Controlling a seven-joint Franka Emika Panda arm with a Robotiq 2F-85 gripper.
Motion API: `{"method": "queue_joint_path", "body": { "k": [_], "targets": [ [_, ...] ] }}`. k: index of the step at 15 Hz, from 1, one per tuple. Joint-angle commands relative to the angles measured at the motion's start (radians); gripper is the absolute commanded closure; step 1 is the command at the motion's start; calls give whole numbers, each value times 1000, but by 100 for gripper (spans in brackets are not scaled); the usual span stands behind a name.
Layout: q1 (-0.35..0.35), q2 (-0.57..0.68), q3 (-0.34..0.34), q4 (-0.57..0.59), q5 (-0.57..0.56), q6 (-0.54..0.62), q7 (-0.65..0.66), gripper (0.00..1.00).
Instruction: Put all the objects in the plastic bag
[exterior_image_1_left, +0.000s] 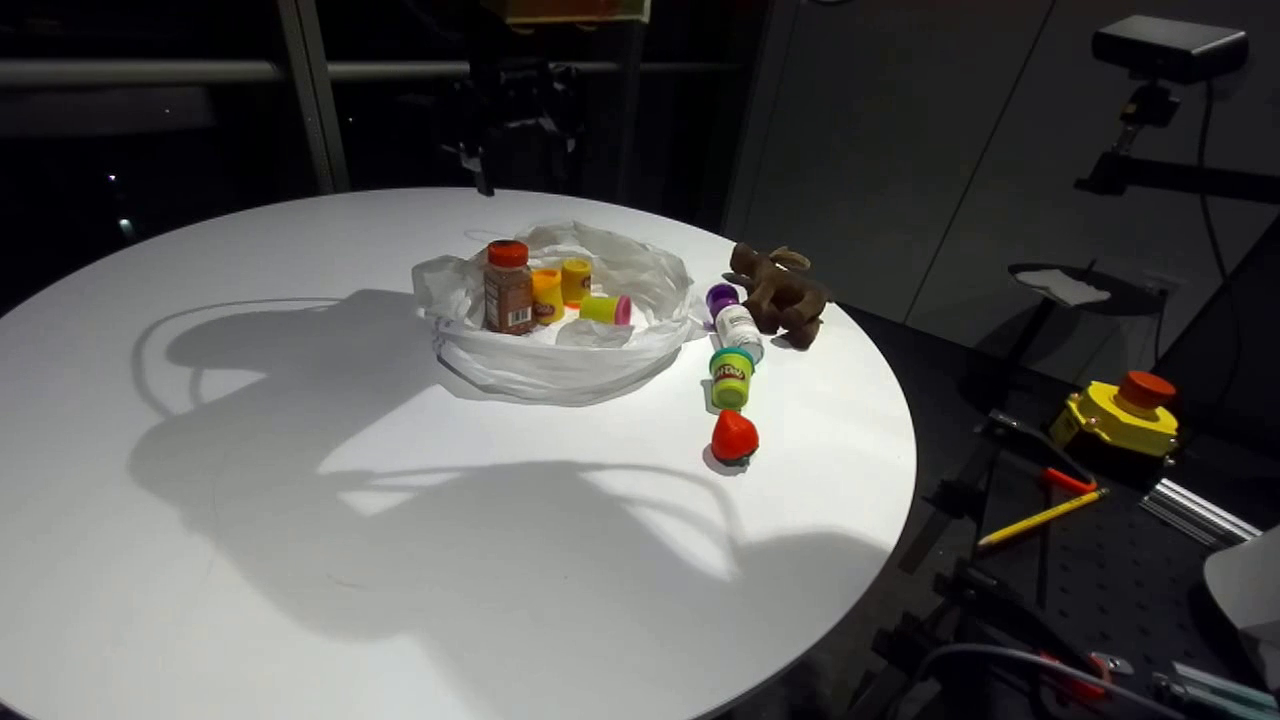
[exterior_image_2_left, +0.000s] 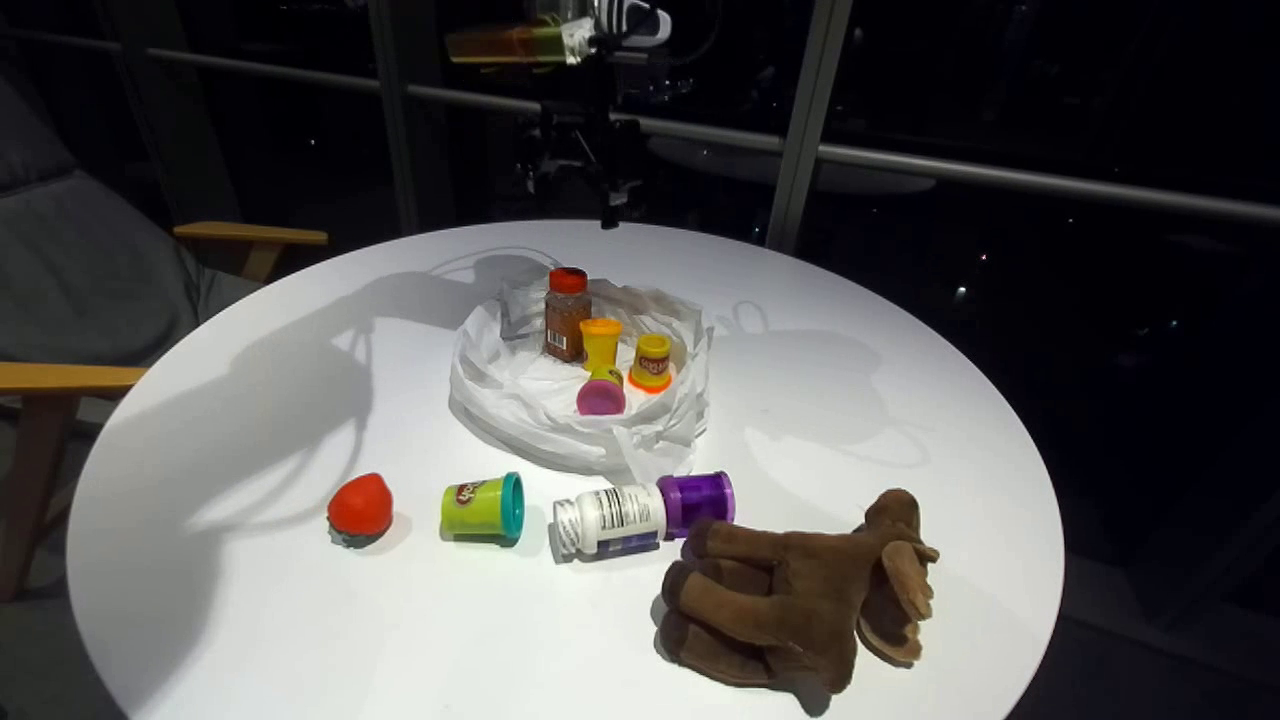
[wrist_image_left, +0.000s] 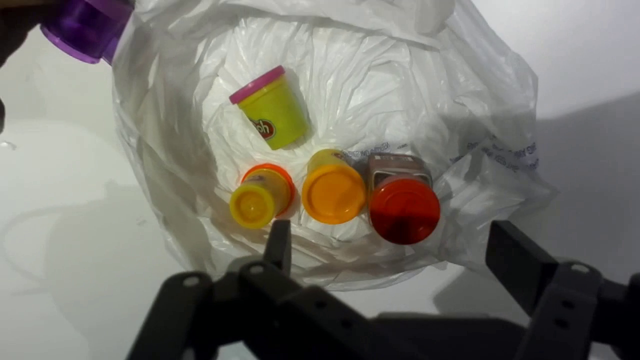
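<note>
The white plastic bag (exterior_image_2_left: 480, 420) lies open on the table. In it are a red-lidded jar (exterior_image_2_left: 568, 325), an orange tub (wrist_image_left: 334, 192), a yellow tub (wrist_image_left: 255, 200) standing on its orange lid, and a pink-lidded tub (wrist_image_left: 275, 110) on its side. Outside it lie a red strawberry (exterior_image_2_left: 361, 505), a teal-lidded green tub (exterior_image_2_left: 482, 507), a white bottle (exterior_image_2_left: 618, 518), a purple container (exterior_image_2_left: 698, 502) and a brown plush moose (exterior_image_2_left: 800, 600). My gripper (wrist_image_left: 390, 236) is open and empty above the bag's edge by the jar. It is dark in both exterior views (exterior_image_1_left: 522, 165) (exterior_image_2_left: 572, 200).
The round white table (exterior_image_1_left: 300, 600) carries everything. The purple container and white bottle touch end to end, close to the moose's legs. A chair (exterior_image_2_left: 90, 270) stands beside the table. A side stand holds a yellow emergency stop (exterior_image_1_left: 1115, 420) and a pencil (exterior_image_1_left: 1042, 518).
</note>
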Motion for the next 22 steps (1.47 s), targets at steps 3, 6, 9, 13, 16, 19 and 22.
{"method": "queue_joint_path", "body": {
  "k": [3, 6, 9, 13, 16, 19, 22],
  "targets": [
    [34, -241, 35, -338, -50, 58, 3, 0],
    [45, -300, 67, -495, -56, 105, -6, 0],
    [55, -342, 98, -663, -45, 185, 6, 0],
    [91, -415, 114, -891, -64, 291, 79, 0],
    [133, -491, 110, -1065, -136, 343, 175, 0],
    [145, -534, 135, -1138, -199, 321, 178, 0],
    [126, -490, 150, -1113, -181, 314, 168, 0]
  ]
}}
